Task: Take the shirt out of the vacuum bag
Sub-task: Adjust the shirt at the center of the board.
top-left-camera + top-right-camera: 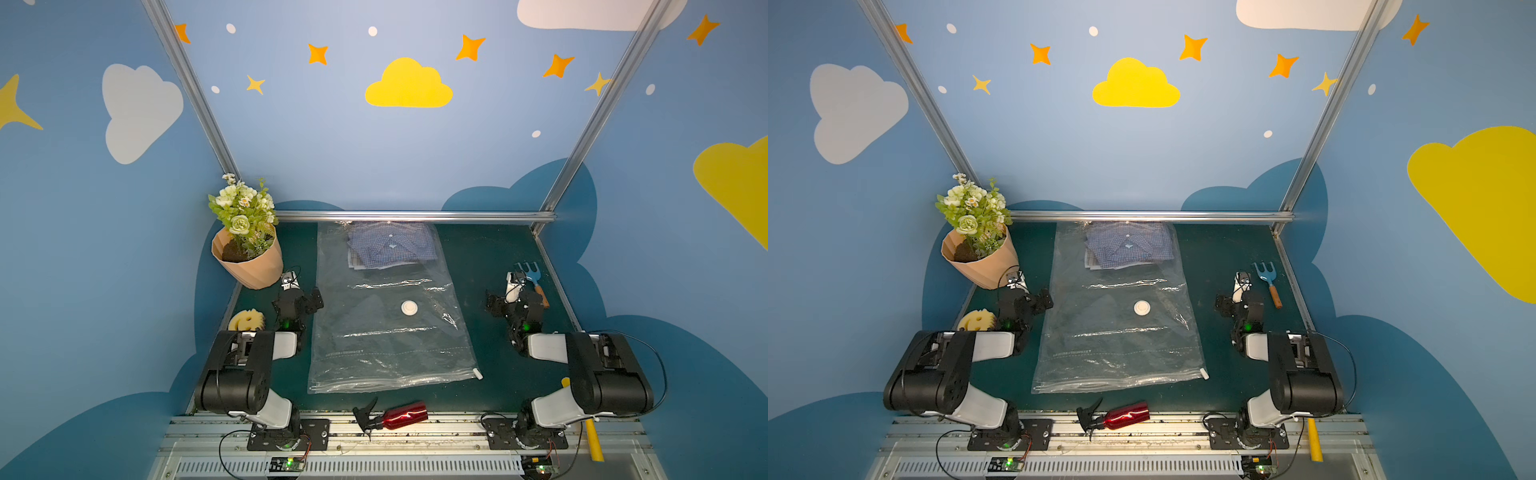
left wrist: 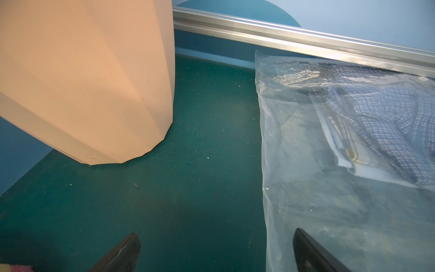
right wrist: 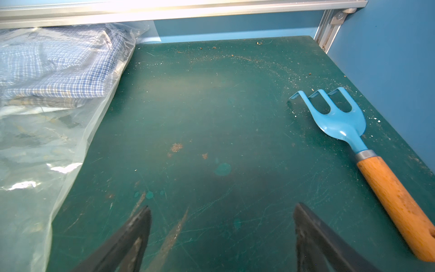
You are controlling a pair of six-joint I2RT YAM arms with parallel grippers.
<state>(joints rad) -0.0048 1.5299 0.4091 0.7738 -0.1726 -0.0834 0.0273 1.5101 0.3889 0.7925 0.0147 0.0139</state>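
A clear vacuum bag (image 1: 386, 345) lies flat mid-worktop (image 1: 473, 257), a folded checked shirt (image 1: 390, 247) inside its far end, while the left pincer (image 2: 215, 237) and right pincer (image 3: 222, 208) sit on either side, both spread apart and empty.

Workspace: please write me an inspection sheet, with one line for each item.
Surface: green mat, scratched, with crumbs.
Job's things: bag flat in the middle; folded shirt inside at its far end; valve facing up; slider on the near edge.
Clutter: flower pot, sponge, rake, spray bottle, yellow stick.
End effectors: left end effector and right end effector open, empty, either side of the bag.
Cables: black cables loop at the arms, off the bag.
Surroundings: blue painted walls; aluminium frame.
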